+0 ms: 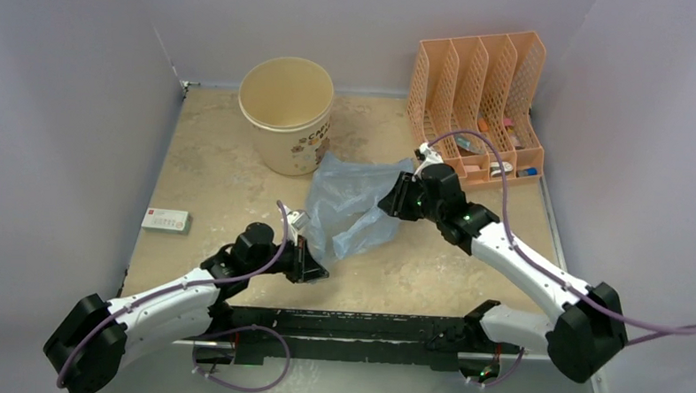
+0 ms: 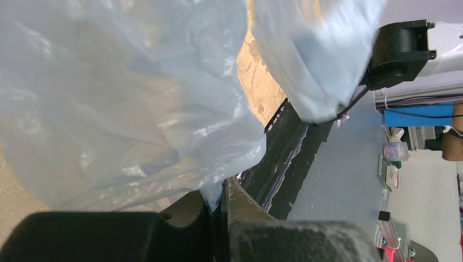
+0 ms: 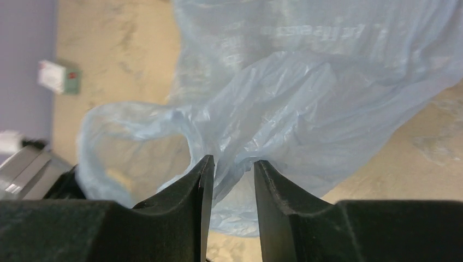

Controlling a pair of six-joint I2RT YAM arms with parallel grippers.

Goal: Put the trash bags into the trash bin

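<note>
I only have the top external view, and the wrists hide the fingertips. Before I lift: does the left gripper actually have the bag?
Observer: Yes. In the left wrist view the left gripper is shut on a pinched edge of the trash bag.
Operator: And the right one?
Observer: In the right wrist view the right gripper has its jaws apart, with bag film bunched in the gap but not squeezed.
Operator: Which part of the bag is it at?
Observer: A gathered fold beside a handle-like loop. Faint glints of light show farther up the film.
</note>
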